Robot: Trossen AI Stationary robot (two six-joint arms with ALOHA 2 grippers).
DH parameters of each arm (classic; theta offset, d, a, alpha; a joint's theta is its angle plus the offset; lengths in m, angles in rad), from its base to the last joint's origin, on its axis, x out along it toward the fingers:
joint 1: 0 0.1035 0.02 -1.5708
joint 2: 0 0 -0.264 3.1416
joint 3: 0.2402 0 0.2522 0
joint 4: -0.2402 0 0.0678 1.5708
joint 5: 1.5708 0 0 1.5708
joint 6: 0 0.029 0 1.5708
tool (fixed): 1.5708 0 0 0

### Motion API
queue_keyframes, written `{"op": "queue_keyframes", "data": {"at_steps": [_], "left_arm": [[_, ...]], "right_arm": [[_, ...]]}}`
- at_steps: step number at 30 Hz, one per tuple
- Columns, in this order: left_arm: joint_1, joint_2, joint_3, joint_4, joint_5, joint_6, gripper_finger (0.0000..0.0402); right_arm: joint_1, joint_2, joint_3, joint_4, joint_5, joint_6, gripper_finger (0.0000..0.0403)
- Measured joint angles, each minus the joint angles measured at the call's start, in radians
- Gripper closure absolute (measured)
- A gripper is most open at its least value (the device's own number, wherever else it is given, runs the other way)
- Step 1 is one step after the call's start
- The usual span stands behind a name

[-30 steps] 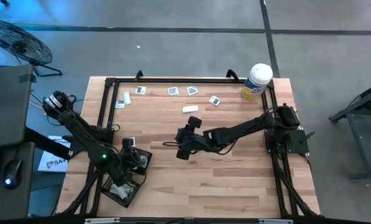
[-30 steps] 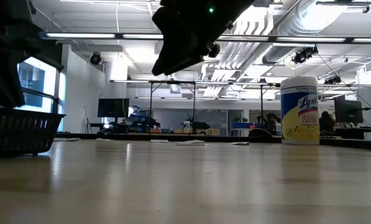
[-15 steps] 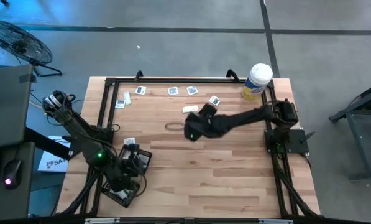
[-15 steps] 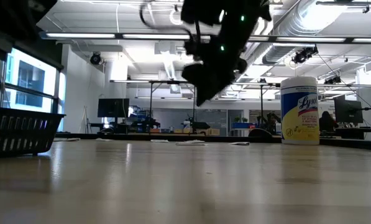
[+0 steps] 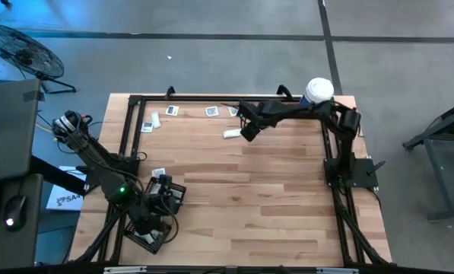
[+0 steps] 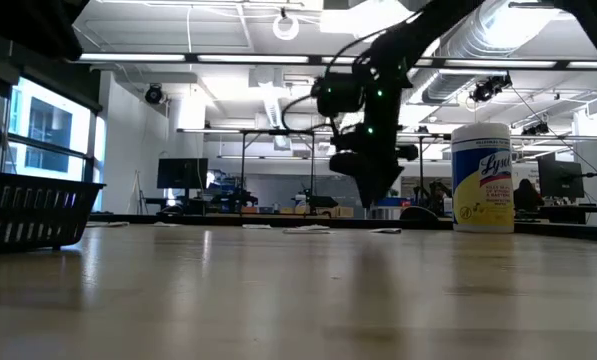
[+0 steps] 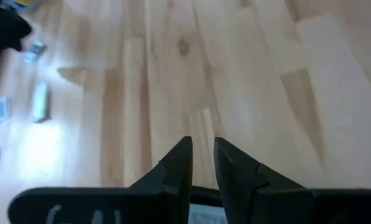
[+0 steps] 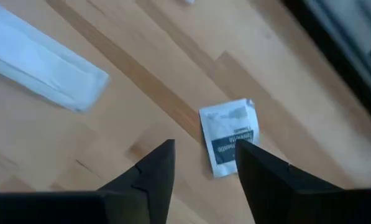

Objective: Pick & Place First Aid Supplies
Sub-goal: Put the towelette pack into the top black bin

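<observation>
Small flat packets lie along the table's far edge: square ones (image 5: 211, 112), (image 5: 171, 110) and a white strip wrapper (image 5: 231, 134). My right gripper (image 5: 247, 132) hovers open above that row, clear of the table in the low view (image 6: 373, 185). In its wrist view a square printed packet (image 8: 230, 137) lies flat on the wood just ahead of its fingers (image 8: 201, 171), with the strip wrapper (image 8: 42, 56) beside it. My left gripper (image 5: 166, 192) is at the near left over a black mesh tray (image 5: 152, 227). Its fingers (image 7: 201, 162) are open by a narrow gap, empty.
A white canister with a yellow label (image 5: 315, 97) stands at the far right corner, close to my right arm. A black frame (image 5: 128, 122) runs round the table. One packet (image 5: 159, 173) lies on the wood beside the tray. The tray's wall shows in the low view (image 6: 28, 210).
My right gripper has swung from the table's middle toward the far edge and somewhat right, ending above the row of packets. My left gripper has shifted a little toward the near edge over the tray.
</observation>
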Motion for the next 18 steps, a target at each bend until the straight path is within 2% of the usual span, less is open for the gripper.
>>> {"op": "queue_keyframes", "data": {"at_steps": [5, 11, 18], "left_arm": [[0.000, 0.000, 0.000, 0.001, -0.064, 0.002, 0.0339], [0.000, 0.000, 0.000, 0.007, -0.134, 0.066, 0.0339], [0.001, 0.000, 0.000, 0.077, -0.139, 0.070, 0.0339]], "right_arm": [[-0.047, 0.022, 0.000, -0.024, -0.105, -0.036, 0.0259], [-0.052, 0.022, -0.003, -0.077, -0.066, -0.082, 0.0269], [-0.076, 0.021, -0.095, 0.054, -0.104, -0.134, 0.0263]]}}
